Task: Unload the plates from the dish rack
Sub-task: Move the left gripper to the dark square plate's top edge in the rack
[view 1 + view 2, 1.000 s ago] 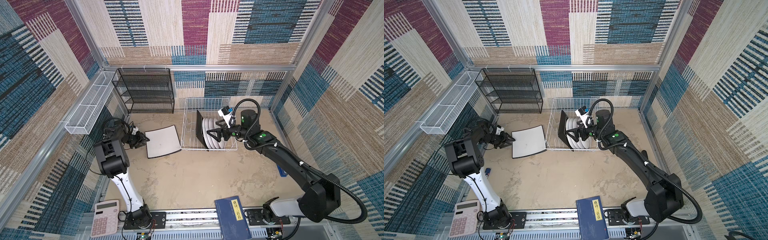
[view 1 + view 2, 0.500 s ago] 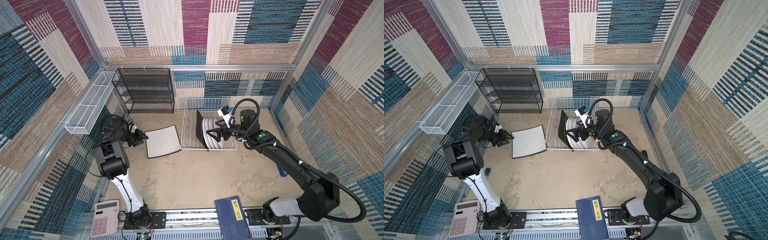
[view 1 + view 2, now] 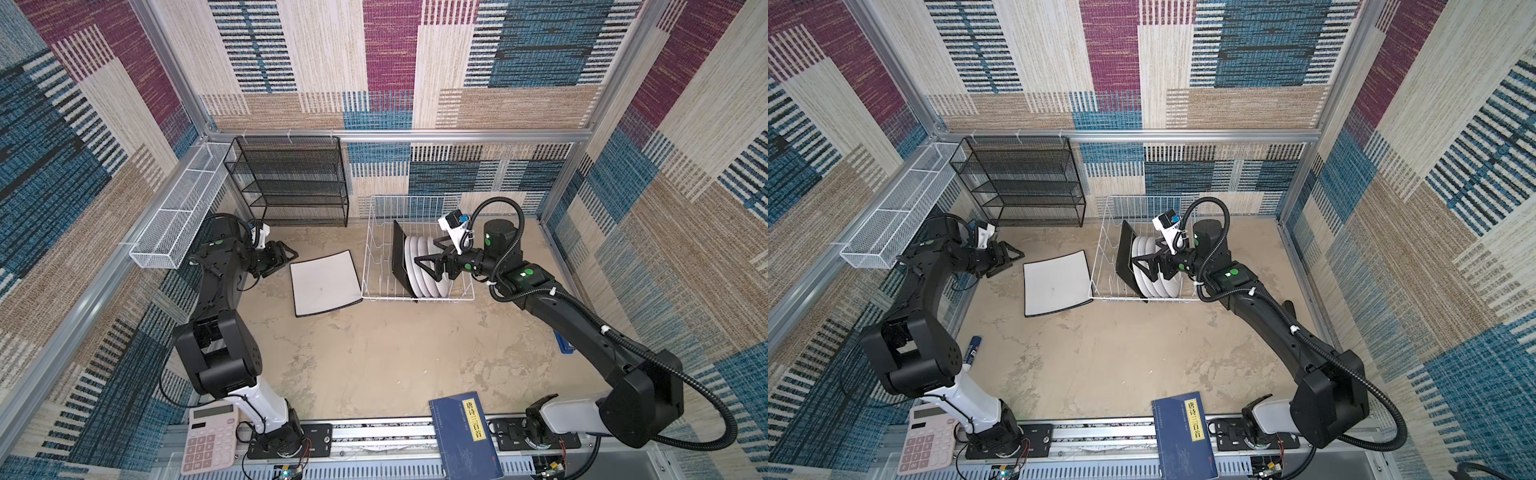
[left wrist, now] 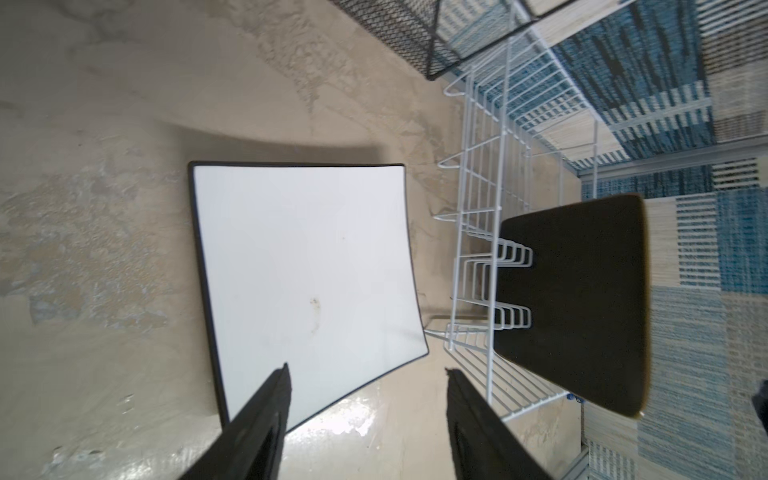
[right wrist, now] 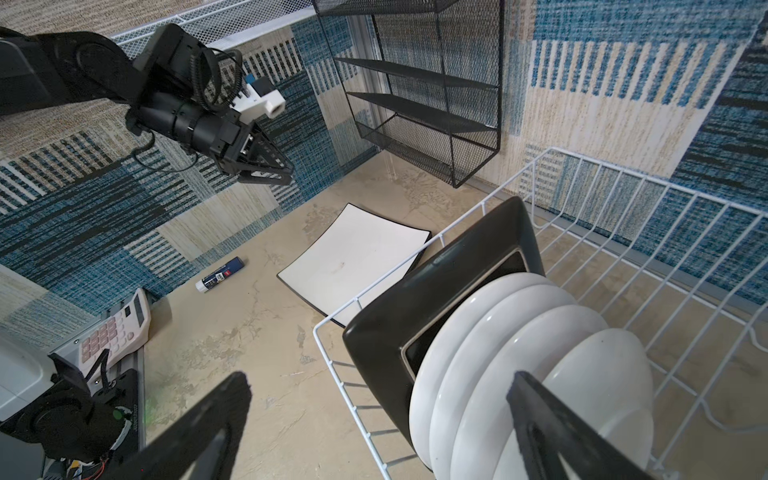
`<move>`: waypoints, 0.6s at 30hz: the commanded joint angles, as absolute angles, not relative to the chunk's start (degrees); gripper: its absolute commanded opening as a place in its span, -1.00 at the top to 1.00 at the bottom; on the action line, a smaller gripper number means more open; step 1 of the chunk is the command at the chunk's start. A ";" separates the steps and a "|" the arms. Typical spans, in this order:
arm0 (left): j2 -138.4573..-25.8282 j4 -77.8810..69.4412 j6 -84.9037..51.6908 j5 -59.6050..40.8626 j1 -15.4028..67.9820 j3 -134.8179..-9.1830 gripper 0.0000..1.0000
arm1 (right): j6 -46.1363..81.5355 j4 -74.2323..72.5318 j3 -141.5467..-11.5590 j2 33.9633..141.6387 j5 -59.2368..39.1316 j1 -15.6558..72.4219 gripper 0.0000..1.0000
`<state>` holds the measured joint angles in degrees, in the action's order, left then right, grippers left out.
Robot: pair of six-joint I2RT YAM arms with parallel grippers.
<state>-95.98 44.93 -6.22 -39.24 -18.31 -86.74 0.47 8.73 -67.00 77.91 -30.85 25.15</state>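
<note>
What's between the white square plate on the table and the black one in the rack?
The white wire dish rack's side wall and empty divider prongs; the left wrist view shows them between white square plate and black square plate.

White on the thin-wire dish rack [image 3: 409,210]. Black on the square plate in the rack [image 3: 398,259], plain white on the round plates [image 3: 422,270]. White with a thin dark edge on the square plate on the table [image 3: 324,282]. Black for the mesh shelf unit [image 3: 291,183], white for the mesh trough [image 3: 174,220]. Mottled sandy beige across the table [image 3: 374,353]. Pale pink with darker pink number keys on the calculator [image 3: 210,440]; deep blue with a yellow title strip on the book [image 3: 465,440]; blue and white on the glue stick [image 3: 972,352]. Woven patches of blue, maroon, cream and tan, some striped, over the walls [image 3: 395,62]. Black with green dots on the left arm [image 3: 220,286] and right arm [image 3: 582,328].
</note>
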 commanded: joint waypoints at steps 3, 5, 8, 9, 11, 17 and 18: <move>-87.39 41.11 -8.30 -41.61 -14.97 -85.87 -0.36 | 1.70 5.07 -65.65 75.84 -27.08 25.22 -0.98; -84.31 41.05 -8.85 -39.97 -12.61 -85.85 -0.40 | 1.93 4.35 -64.91 74.96 -26.08 25.23 -0.99; -80.77 40.52 -10.52 -37.51 -7.93 -85.62 -0.43 | 2.45 3.15 -63.76 73.78 -24.63 25.22 -0.98; -79.55 40.52 -10.71 -35.74 -5.75 -85.48 -0.45 | 2.67 2.99 -63.56 73.57 -24.16 25.22 -0.98; -77.76 39.69 -12.11 -32.70 -1.68 -84.67 -0.47 | 2.92 2.99 -63.26 73.08 -23.28 25.22 -0.98; -75.81 34.45 -16.46 -25.03 9.04 -81.39 -0.48 | 3.95 2.04 -61.47 71.32 -20.58 25.27 -0.98; -76.00 33.85 -16.77 -23.24 10.77 -81.02 -0.48 | 4.11 1.69 -61.07 71.01 -20.15 25.22 -0.98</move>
<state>-75.96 37.78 -13.82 -29.17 7.84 -81.80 2.96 4.84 -61.69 71.79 -22.68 25.15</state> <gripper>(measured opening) 0.739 0.991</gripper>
